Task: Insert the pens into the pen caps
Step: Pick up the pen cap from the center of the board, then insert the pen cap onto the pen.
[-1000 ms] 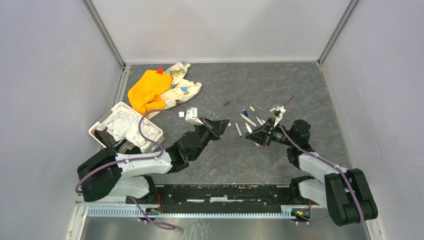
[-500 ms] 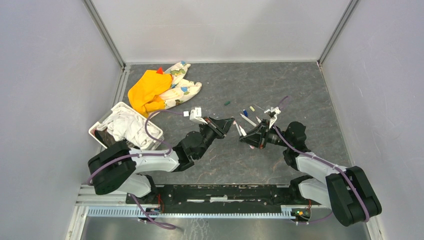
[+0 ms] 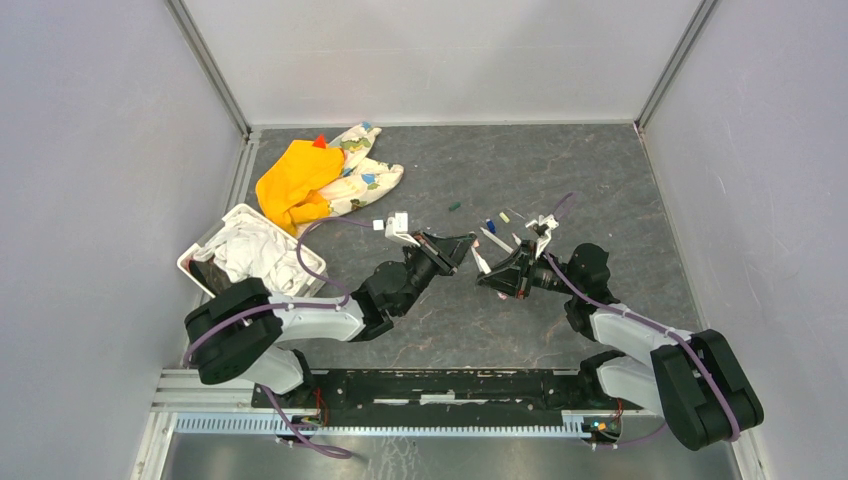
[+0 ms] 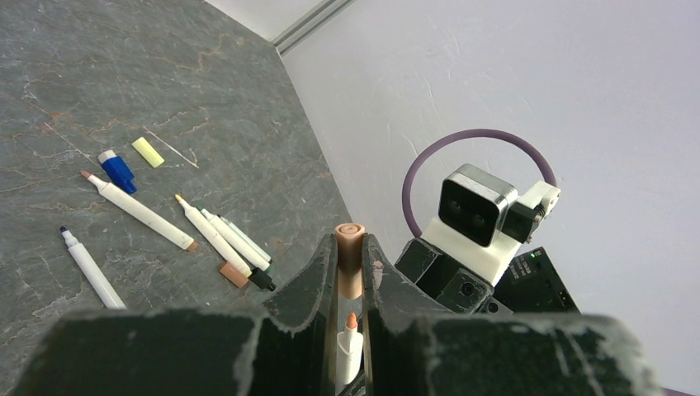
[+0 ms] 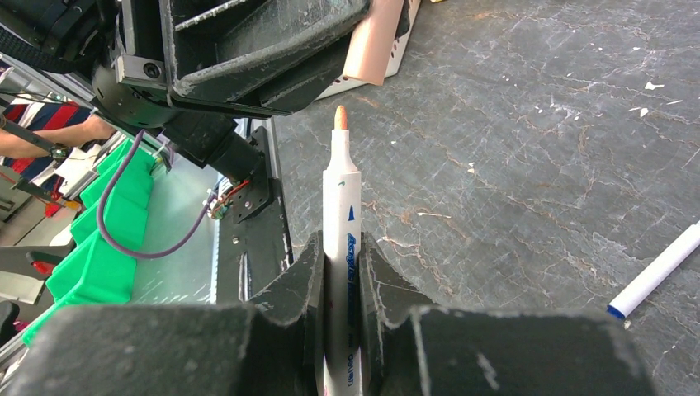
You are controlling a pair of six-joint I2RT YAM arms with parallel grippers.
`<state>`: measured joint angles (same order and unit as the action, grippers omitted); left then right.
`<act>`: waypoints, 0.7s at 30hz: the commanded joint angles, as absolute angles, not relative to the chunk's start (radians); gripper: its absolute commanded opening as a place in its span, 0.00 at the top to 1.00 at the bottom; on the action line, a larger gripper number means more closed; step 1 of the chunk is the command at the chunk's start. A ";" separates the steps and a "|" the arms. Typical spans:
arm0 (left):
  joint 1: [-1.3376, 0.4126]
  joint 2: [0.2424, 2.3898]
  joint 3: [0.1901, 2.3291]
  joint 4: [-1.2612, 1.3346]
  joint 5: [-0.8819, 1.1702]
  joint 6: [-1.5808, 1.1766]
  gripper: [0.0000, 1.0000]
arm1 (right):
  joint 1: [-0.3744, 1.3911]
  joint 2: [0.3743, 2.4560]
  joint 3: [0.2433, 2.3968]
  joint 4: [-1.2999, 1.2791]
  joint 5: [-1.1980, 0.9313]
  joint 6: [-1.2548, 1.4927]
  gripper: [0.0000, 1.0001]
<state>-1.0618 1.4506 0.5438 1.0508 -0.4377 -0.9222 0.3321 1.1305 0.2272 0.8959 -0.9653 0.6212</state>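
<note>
Grippers face each other tip to tip above the middle of the table point(image 3: 600, 170). The left gripper point(image 4: 349, 247) is clamped on a cap point(image 4: 350, 235). The right gripper point(image 5: 341, 247) is clamped on a pen point(image 5: 340, 181).

This pen has a white barrel with blue print and a short orange-tan felt tip. Its long axis runs straight out along the right fingers, tip forward, aimed towards the cap. Tip and cap are near but apart, and the tip sits a little off the line of the cap's mouth.

Beyond the grippers, the loose pens point(image 4: 223, 241) lie flat on the table. At least four show in the left wrist view, all white-barrelled and roughly parallel, with their tips slanting the same way. One brown-tipped pen point(image 4: 136, 211) and one dark-tipped pen point(image 4: 89, 270) lie singly, and the rest are bunched side by side.

At least six caps are visible. The held one is a peach tube, set lengthwise between the left fingers with its closed end towards the left wrist camera. The blue cap point(image 4: 118, 171) and cream cap point(image 4: 148, 152) lie just beside each other near the loose pens. The green cap point(image 3: 454, 206) lies alone, farther left.
</note>
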 commanded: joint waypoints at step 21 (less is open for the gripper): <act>-1.063 1.463 0.562 1.100 -0.412 -0.925 0.98 | 0.306 1.128 0.251 0.910 -0.922 0.619 1.00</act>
